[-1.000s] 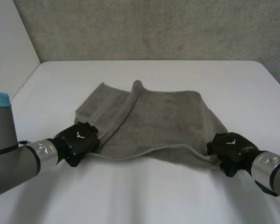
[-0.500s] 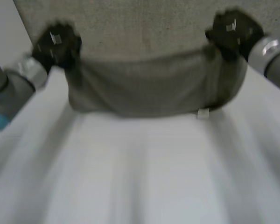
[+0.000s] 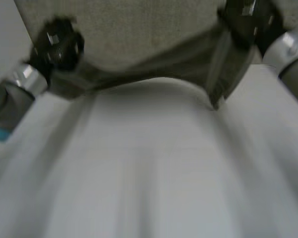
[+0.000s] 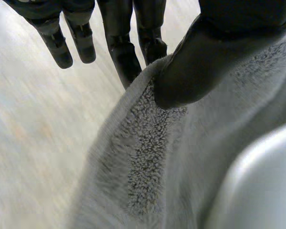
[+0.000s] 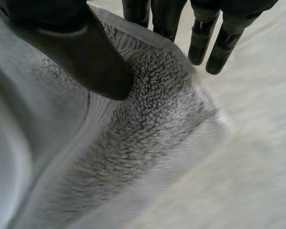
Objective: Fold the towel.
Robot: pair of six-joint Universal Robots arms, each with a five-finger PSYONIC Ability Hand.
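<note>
While the towel (image 3: 188, 62) hangs stretched between both hands over the white counter (image 3: 149, 168), the left hand (image 3: 57, 44) pinches one end of its upper edge and the right hand (image 3: 246, 22) pinches the other end, a little higher. The cloth sags in the middle, and a fold drops below the right hand. In the left wrist view the thumb of the left hand (image 4: 200, 57) presses the edge of the towel (image 4: 148, 157) against fingers behind it, while the other fingers stay straight and free. In the right wrist view the right hand (image 5: 81, 52) does likewise, thumb on the towel (image 5: 133, 129) near a corner, fingers (image 5: 162, 14) behind the edge
</note>
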